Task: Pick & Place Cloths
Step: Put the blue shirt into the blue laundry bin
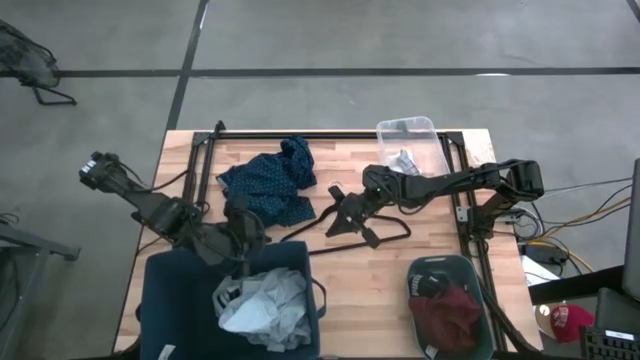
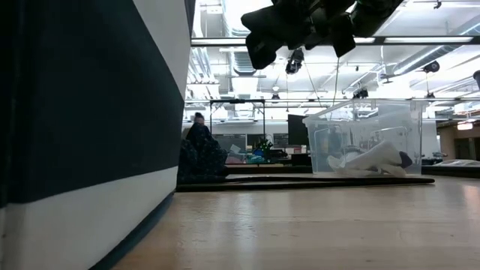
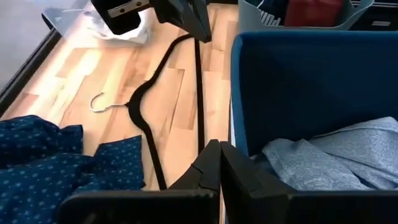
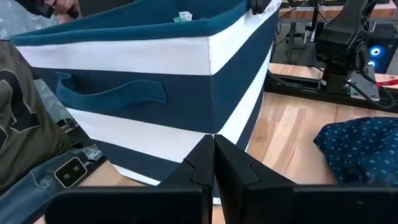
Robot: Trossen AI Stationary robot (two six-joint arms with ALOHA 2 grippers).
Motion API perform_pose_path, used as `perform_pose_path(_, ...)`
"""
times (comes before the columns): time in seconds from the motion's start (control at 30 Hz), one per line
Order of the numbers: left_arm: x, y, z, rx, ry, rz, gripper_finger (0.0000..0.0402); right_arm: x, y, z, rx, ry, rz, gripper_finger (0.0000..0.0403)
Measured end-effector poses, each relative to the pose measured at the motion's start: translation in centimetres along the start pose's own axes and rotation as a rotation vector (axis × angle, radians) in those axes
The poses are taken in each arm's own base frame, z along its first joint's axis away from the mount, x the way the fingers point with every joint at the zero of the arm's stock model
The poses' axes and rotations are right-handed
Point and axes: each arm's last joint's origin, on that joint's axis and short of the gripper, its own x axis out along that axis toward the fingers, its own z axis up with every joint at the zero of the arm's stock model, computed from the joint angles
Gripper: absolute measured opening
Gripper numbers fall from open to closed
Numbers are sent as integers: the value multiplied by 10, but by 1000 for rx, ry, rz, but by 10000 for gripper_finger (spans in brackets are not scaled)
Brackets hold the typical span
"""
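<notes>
Your pale blue-white shirt (image 1: 262,302) lies in the dark blue bin (image 1: 165,290), right under your left pincer (image 1: 240,262), which is shut and holds nothing. The navy dotted shirt (image 1: 268,180) sits on the desk (image 1: 370,290) behind it. Your right pincer (image 1: 340,212) is shut and empty, above the black hanger (image 1: 375,233).

navy dotted shirt (image 1: 270,185): crumpled on table, far-left part | pale blue-white shirt (image 1: 262,305): bunched inside bin | maroon piece (image 1: 448,315): heaped in grey basket | socks (image 1: 405,160): in clear tub
</notes>
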Motion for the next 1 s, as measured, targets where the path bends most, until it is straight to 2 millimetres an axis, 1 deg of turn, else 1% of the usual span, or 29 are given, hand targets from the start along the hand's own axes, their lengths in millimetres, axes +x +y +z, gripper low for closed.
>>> perform_pose_path(0.3,1,-5,0,-24,35,-130,3,0,0,0,2,1,0,8)
perform_pose_path(0.33,1,-5,0,-19,32,-123,4,0,0,0,2,1,0,8)
perform_pose_path(0.43,0,1,0,-9,-14,9,7,0,0,-1,4,4,0,8)
perform_pose_path(0.47,0,2,-1,-5,-19,28,9,0,0,-1,7,9,0,8)
perform_pose_path(0.63,-8,7,1,-10,-52,42,19,-1,-2,-2,-6,18,-23,8)
perform_pose_path(0.7,-11,9,2,-45,-82,58,23,-2,-5,-2,-75,19,-117,8)
perform_pose_path(0.77,-14,11,6,-60,-128,76,28,-3,-9,1,-174,18,-252,8)
perform_pose_path(0.87,-15,11,10,-80,-191,117,40,-5,-15,1,-189,39,-456,8)
perform_pose_path(0.93,-16,11,11,-77,-205,123,55,-7,-18,0,-237,74,-572,8)
perform_pose_path(1.0,-18,12,12,-74,-214,128,73,-11,-23,0,-262,94,-650,8)
